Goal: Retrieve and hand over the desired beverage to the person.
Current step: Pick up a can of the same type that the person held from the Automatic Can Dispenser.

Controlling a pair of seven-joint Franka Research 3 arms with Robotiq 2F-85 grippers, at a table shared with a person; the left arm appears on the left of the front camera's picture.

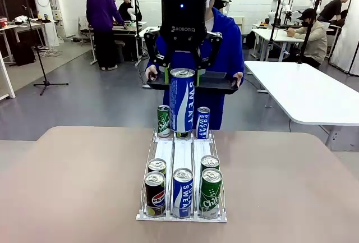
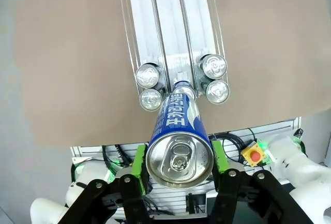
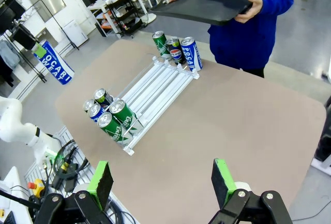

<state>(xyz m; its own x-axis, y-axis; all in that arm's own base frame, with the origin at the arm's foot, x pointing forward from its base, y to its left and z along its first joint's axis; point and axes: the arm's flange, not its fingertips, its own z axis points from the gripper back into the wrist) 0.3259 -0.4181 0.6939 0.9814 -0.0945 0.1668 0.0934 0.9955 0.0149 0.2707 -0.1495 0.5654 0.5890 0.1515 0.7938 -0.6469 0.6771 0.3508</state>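
My left gripper [image 1: 182, 76] is shut on a tall blue Pocari Sweat can [image 1: 182, 104], held upright in the air above the near end of the clear can rack [image 1: 182, 153]. In the left wrist view the can's top [image 2: 179, 159] sits between the green pads [image 2: 138, 163], with the rack [image 2: 170, 27] far below. The person [image 1: 230, 46], in a blue hoodie, stands at the far side holding a black tray [image 1: 219, 81] with both hands, well beyond the can. My right gripper [image 3: 162, 182] stands open over the table's near edge, nothing between its fingers.
Several cans stand at both ends of the rack: Pepsi [image 1: 155, 193], Pocari [image 1: 182, 192] and green ones [image 1: 211, 192] near me, more at the far end [image 3: 178, 48]. A white table [image 1: 305, 91] stands at the right. Other people work in the background.
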